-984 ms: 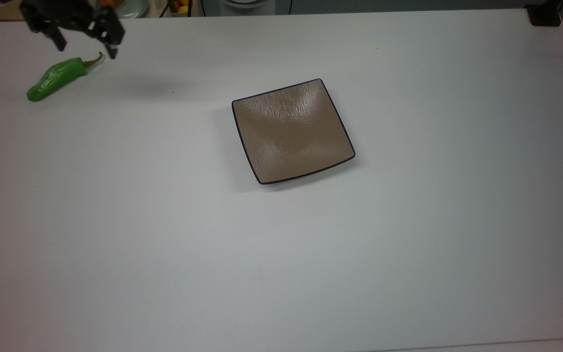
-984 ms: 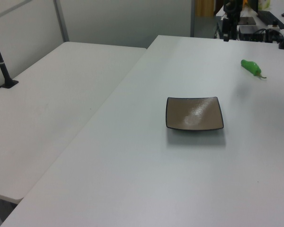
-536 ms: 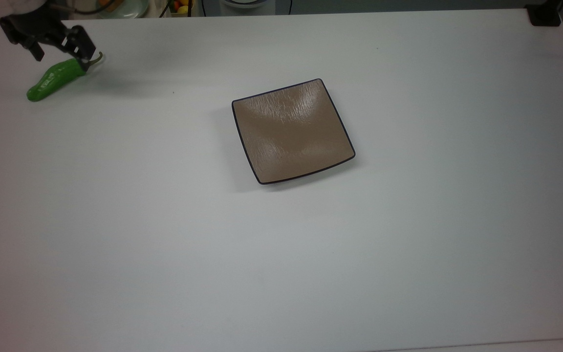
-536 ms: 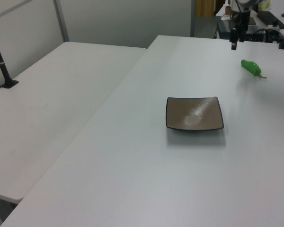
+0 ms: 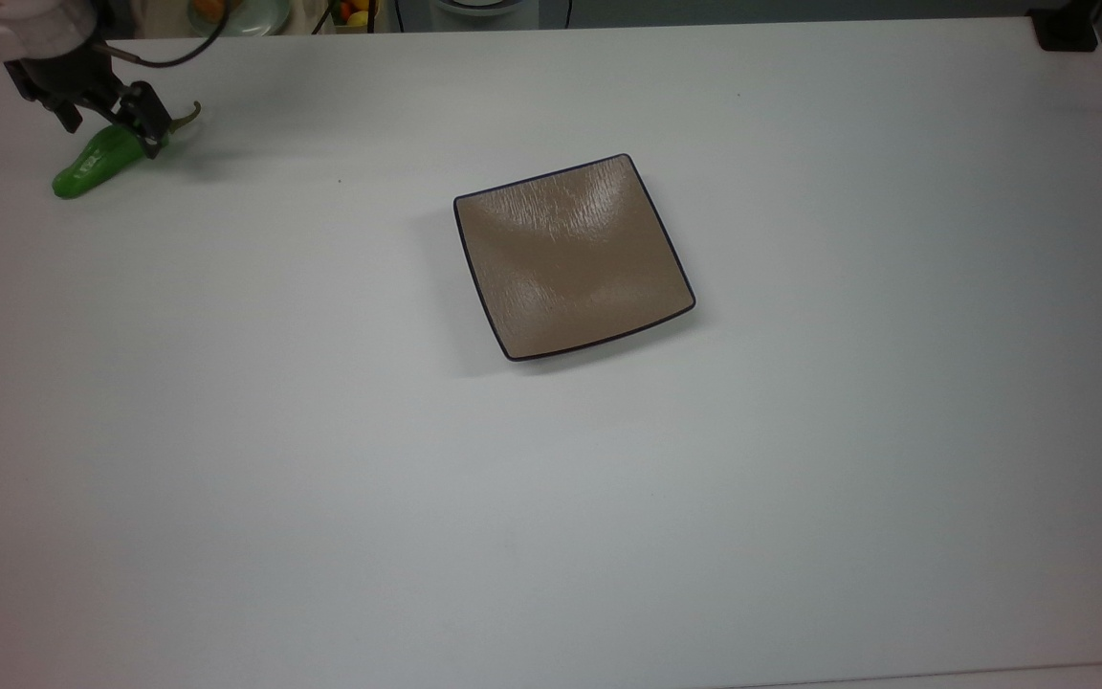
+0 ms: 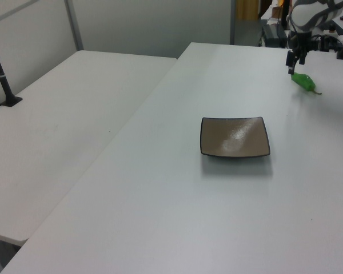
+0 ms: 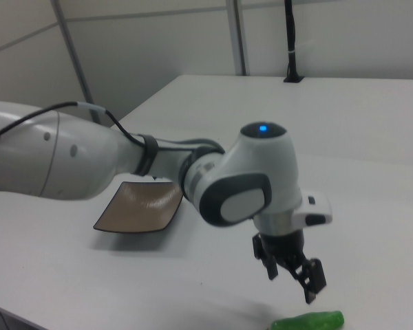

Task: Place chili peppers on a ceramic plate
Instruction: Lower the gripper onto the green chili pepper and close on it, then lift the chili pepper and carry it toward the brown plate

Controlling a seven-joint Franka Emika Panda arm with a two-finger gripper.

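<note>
The green chili pepper lies on the white table near the top view's far left corner, its curved stem pointing to the top view's right. My gripper hangs open just over its stem end, one finger on each side, not touching it. In the right view the gripper is a little above the pepper. The left view has the gripper over the pepper at the far right. The square tan-brown ceramic plate sits bare mid-table, well apart.
A black post base stands at the top view's far right corner. Clutter lies beyond the far edge. A second white table with a black post adjoins on the left view's left. My arm spans the right view's left.
The gripper has moved to the top view's left and come down over the pepper's stem end, still open. Pepper and plate have not moved.
</note>
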